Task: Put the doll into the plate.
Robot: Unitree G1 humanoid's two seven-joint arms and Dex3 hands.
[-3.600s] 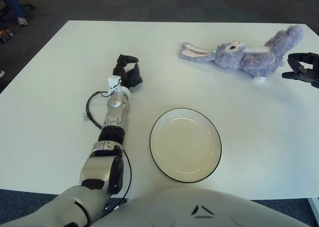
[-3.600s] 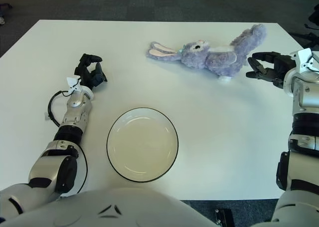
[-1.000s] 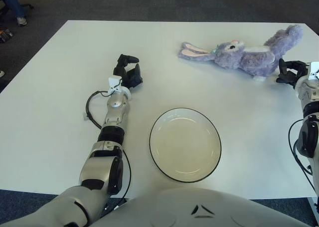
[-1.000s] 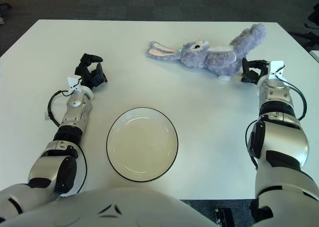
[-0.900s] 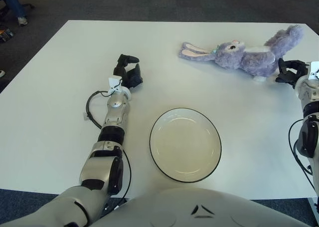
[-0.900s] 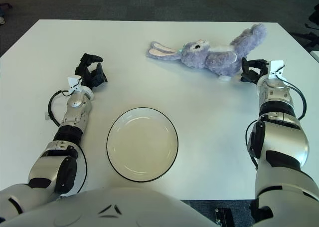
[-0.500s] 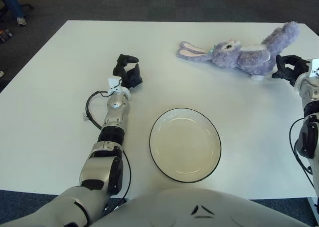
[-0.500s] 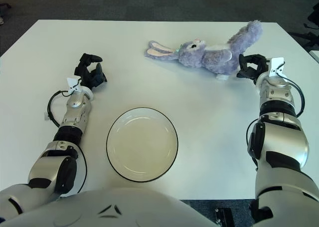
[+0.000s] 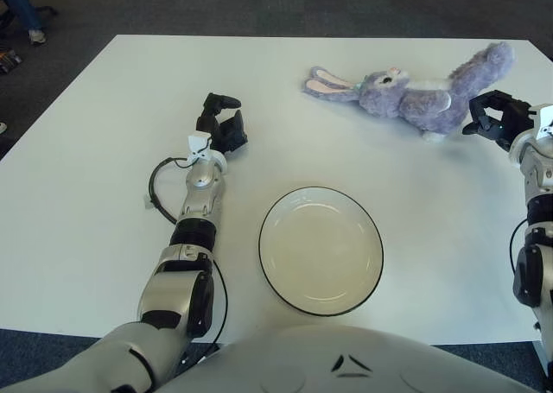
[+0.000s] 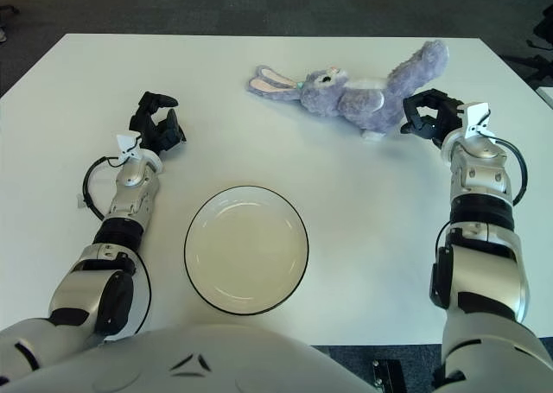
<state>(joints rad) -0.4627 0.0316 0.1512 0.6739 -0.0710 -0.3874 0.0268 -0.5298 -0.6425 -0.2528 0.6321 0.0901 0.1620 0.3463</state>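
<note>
The doll, a purple plush rabbit, lies on its side on the far right part of the white table, ears pointing toward our left and one leg sticking up toward the far right edge. It is well apart from the plate, which sits bare near the front centre.

Our right hand is just beside the rabbit's rear end, fingers curled nearly closed. We see nothing held in them, though from this angle we cannot tell whether a fingertip already touches the fur.

Our judgement is that the grasp is the weak spot. The hand is coming at the doll's end and not at its middle, so closing here might catch only a leg or a tuft of plush. A soft toy held that way would likely dangle and swing, and could slip free on the way to the plate. Pressing in from the side could also just push the light rabbit further across the smooth table. A trailing ear or leg might drag, or catch the plate's rim and shift it, or hang over the edge once set down.

Our left hand shows on the table's left side, well left of the plate, fingers curled and holding nothing.
</note>
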